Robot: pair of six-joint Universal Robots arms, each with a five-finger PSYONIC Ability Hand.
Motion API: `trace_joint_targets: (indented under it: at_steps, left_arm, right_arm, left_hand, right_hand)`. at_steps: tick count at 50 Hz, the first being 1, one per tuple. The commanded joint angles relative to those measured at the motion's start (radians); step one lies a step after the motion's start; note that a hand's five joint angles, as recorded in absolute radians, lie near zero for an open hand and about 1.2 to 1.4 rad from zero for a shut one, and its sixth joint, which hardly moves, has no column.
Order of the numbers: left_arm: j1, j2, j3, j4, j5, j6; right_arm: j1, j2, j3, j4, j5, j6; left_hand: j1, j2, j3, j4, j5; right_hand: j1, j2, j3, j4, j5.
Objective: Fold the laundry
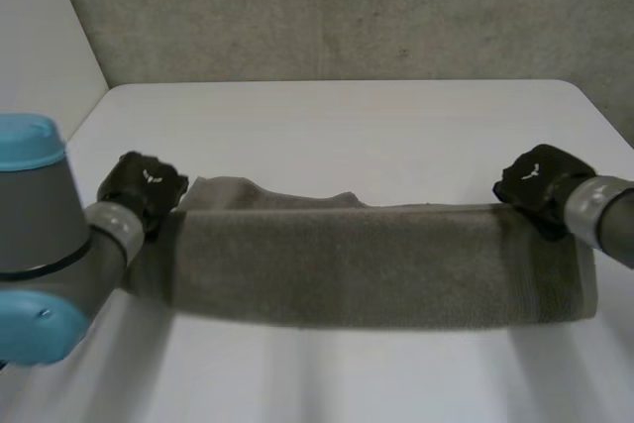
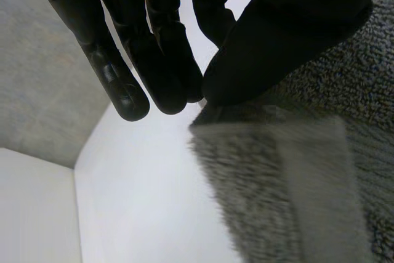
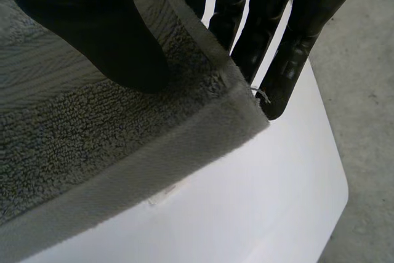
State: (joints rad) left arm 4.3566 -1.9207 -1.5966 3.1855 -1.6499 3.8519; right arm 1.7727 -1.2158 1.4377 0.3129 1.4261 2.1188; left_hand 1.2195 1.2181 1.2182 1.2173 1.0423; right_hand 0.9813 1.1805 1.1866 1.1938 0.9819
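White table, towel corners in left hand, right hand

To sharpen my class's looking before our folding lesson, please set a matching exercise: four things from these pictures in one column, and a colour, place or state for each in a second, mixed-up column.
Things:
1. towel
2. table
3. right hand
4. arm cap

Descriptions:
A. light blue
B. black, pinching the towel near a corner
C. white, lying under everything
D. grey, held at both ends

Pairs: 1-D, 2-C, 3-B, 4-A
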Motion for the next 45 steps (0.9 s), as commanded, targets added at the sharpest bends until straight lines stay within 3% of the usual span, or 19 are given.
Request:
trace_joint_targets:
  at_steps: [1, 9, 19, 20, 21, 22, 23, 24, 26, 36, 45]
  left_arm:
    - [-0.005, -0.202, 0.142, 0.21, 0.007, 0.003]
    - [-0.009, -0.305, 0.23, 0.335, 0.012, 0.0]
    - [-0.012, -0.449, 0.342, 0.383, 0.016, 0.002]
    - [-0.012, -0.466, 0.362, 0.383, 0.016, -0.002]
    - [-0.012, -0.474, 0.374, 0.383, 0.015, -0.005]
    - [-0.012, -0.474, 0.374, 0.383, 0.015, -0.005]
    - [-0.012, -0.475, 0.38, 0.384, 0.013, -0.008]
    - [-0.012, -0.471, 0.38, 0.387, 0.013, -0.011]
    - [-0.014, -0.465, 0.376, 0.389, 0.012, -0.015]
    - [-0.019, -0.279, 0.239, 0.393, 0.01, -0.034]
    - [-0.02, -0.121, 0.104, 0.393, 0.012, -0.184]
  right_arm:
    - [0.063, 0.166, -0.068, -0.131, 0.119, 0.013]
    - [0.071, 0.26, -0.066, -0.428, 0.163, 0.018]
    - [0.073, 0.3, -0.072, -0.535, 0.183, 0.012]
    - [0.073, 0.303, -0.074, -0.554, 0.189, 0.01]
    - [0.073, 0.303, -0.074, -0.554, 0.189, 0.01]
    - [0.073, 0.305, -0.074, -0.569, 0.2, 0.012]
    - [0.073, 0.302, -0.072, -0.586, 0.224, 0.019]
    - [0.073, 0.301, -0.072, -0.586, 0.224, 0.02]
    - [0.074, 0.276, -0.063, -0.607, 0.269, 0.027]
    - [0.065, 0.06, 0.039, -0.591, 0.245, 0.183]
    - [0.059, -0.084, 0.136, -0.448, 0.172, 0.254]
  left_hand:
    - [0.177, 0.178, 0.178, 0.179, 0.179]
    - [0.177, 0.178, 0.178, 0.179, 0.179]
    - [0.177, 0.178, 0.178, 0.179, 0.179]
    - [0.119, 0.12, 0.12, 0.121, 0.122]
    - [-0.23, -0.229, -0.229, -0.228, -0.228]
    - [-0.234, -0.232, -0.233, -0.232, -0.231]
    - [-0.702, -0.7, -0.701, -0.7, -0.699]
    - [-1.003, -1.002, -1.002, -1.001, -1.0]
    - [-1.045, -1.044, -1.044, -1.043, -1.042]
    - [-1.045, -1.044, -1.044, -1.043, -1.042]
    - [-1.045, -1.044, -1.044, -1.043, -1.042]
  right_hand:
    - [0.415, 0.216, 0.21, 0.202, 0.24]
    - [0.415, 0.216, 0.21, 0.202, 0.24]
    - [0.381, 0.182, 0.176, 0.169, 0.206]
    - [0.058, -0.141, -0.147, -0.154, -0.117]
    - [0.055, -0.144, -0.15, -0.158, -0.12]
    - [-0.5, -0.699, -0.706, -0.713, -0.675]
    - [-0.807, -1.006, -1.012, -1.019, -0.982]
    - [-0.807, -1.006, -1.012, -1.019, -0.982]
    - [-0.807, -1.006, -1.012, -1.019, -0.982]
    - [-0.807, -1.006, -1.012, -1.019, -0.982]
    - [-0.807, -1.006, -1.012, -1.019, -0.982]
